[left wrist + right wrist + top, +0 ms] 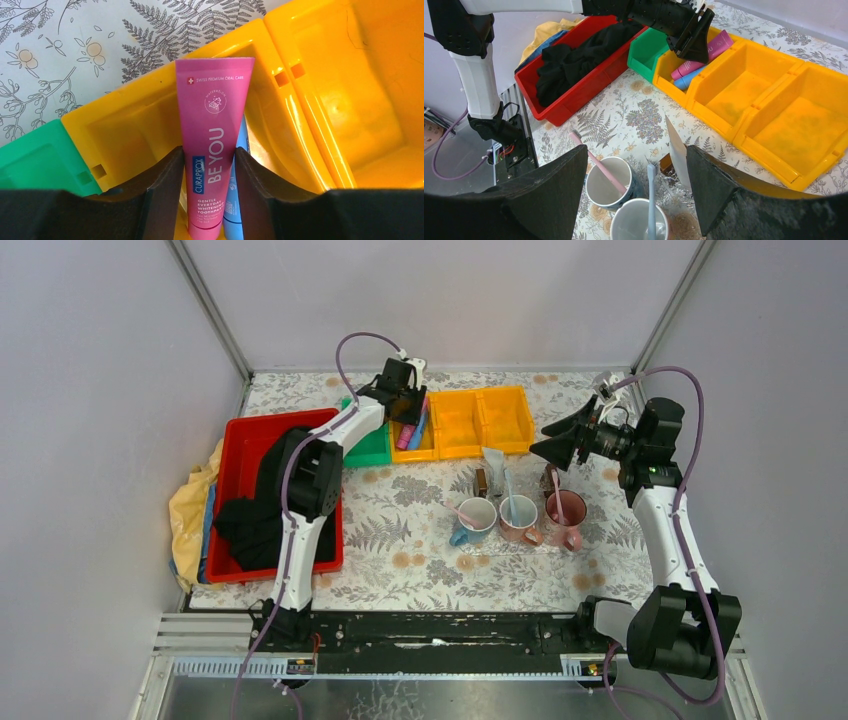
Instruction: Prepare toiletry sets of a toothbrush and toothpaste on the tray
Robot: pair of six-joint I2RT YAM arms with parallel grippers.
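My left jaws squeeze the pink toothpaste (212, 125) from both sides, so I think I can lift it out of the yellow bin (130, 130). A blue toothpaste (242, 140) lies just beside it. My right jaws hang wide open, holding nothing, above the mugs (629, 172). A pink toothbrush (596, 162) leans in one mug and needs its paste.

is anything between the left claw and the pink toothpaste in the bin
Nothing visible does. The left claw straddles the pink toothpaste in the yellow bin, with a finger at each edge. The blue tube lies alongside it, not in between.
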